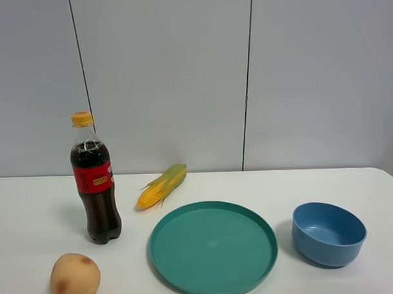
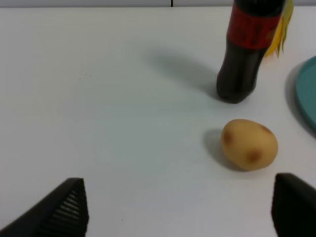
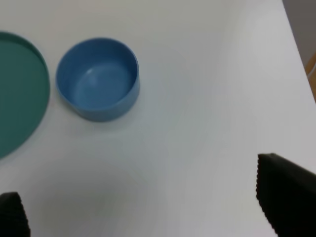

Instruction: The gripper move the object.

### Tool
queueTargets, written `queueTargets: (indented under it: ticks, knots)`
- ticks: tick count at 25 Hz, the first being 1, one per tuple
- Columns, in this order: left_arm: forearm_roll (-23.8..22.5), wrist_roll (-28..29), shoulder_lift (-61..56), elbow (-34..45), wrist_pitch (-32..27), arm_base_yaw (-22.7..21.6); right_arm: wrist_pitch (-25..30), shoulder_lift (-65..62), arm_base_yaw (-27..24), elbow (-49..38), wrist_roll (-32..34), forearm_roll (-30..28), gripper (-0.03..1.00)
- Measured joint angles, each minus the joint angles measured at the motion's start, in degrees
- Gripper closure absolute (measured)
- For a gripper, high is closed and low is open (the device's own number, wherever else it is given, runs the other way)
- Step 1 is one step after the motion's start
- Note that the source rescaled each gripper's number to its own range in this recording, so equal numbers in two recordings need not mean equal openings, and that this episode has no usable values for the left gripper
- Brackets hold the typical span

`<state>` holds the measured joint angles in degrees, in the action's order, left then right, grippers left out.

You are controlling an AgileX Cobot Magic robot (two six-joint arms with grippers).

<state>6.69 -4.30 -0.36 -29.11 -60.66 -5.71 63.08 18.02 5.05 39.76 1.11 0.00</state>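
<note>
Exterior high is showing you no arm at all, so you are relying on the wrist cameras for both grippers. Taking the cola bottle (image 1: 95,183) as your landmark, the potato (image 1: 74,278) is lying on the white table (image 1: 31,217) in front of it and slightly to its left, near but not touching, with its lower edge almost reaching the frame border. Behind the bottle and to its right the corn cob (image 1: 162,185) is lying at a slant, the teal plate (image 1: 213,248) is sitting to the right of the bottle, and the blue bowl (image 1: 328,233) is standing further right still, well apart from the bottle. In the left wrist view you are seeing the left gripper (image 2: 180,210) with its two dark fingertips spread wide at the frame corners, holding nothing; the potato (image 2: 249,144) is lying ahead of them, closer to one finger, apart from both, and the bottle (image 2: 247,49) is cut off above its red label, with only a yellow sliver of the corn (image 2: 280,30) peeking out behind it and an edge of the plate (image 2: 307,94) showing. In the right wrist view the right gripper (image 3: 148,207) is also standing released, its fingers barely entering the frame and one nearly cropped away, over bare table with the bowl (image 3: 98,79) and a cut-off arc of the plate (image 3: 22,94) ahead.
</note>
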Motion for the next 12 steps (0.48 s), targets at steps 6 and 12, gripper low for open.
queueTargets:
  ticks: [6,12]
  knots:
    - [0.0,0.0,0.0,0.0,0.0,0.0,-0.32,-14.53,-0.18,-4.11,0.0,3.92,0.07]
    - [0.0,0.0,0.0,0.0,0.0,0.0,-0.1,-18.18,-0.18,-9.13,0.0,3.8,0.07]
